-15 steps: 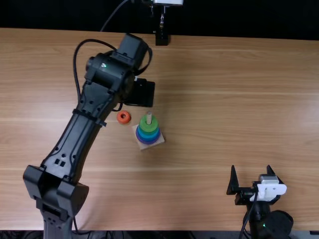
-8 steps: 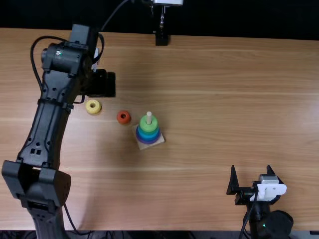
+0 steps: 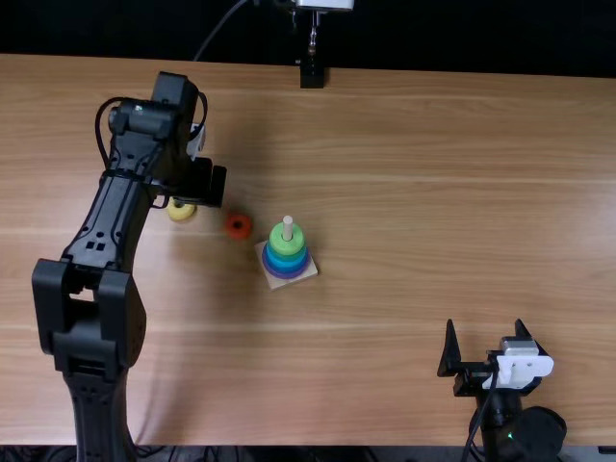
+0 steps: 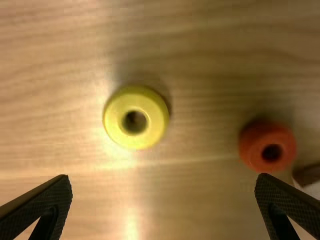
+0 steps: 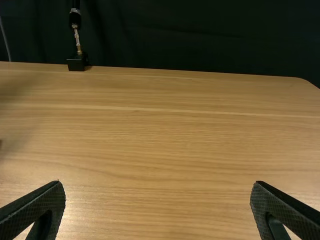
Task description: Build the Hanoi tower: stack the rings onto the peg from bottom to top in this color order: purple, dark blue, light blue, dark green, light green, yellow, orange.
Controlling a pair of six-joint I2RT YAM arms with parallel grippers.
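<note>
Left gripper (image 3: 204, 183), wide open, hovers by the yellow ring (image 4: 113, 125) | orange ring (image 4: 271, 134) near the green-topped tower (image 3: 286, 249) | right gripper (image 3: 485, 332) open, empty

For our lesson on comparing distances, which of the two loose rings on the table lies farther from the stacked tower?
The yellow ring. The orange ring lies between it and the tower, so orange is the nearer one.
</note>
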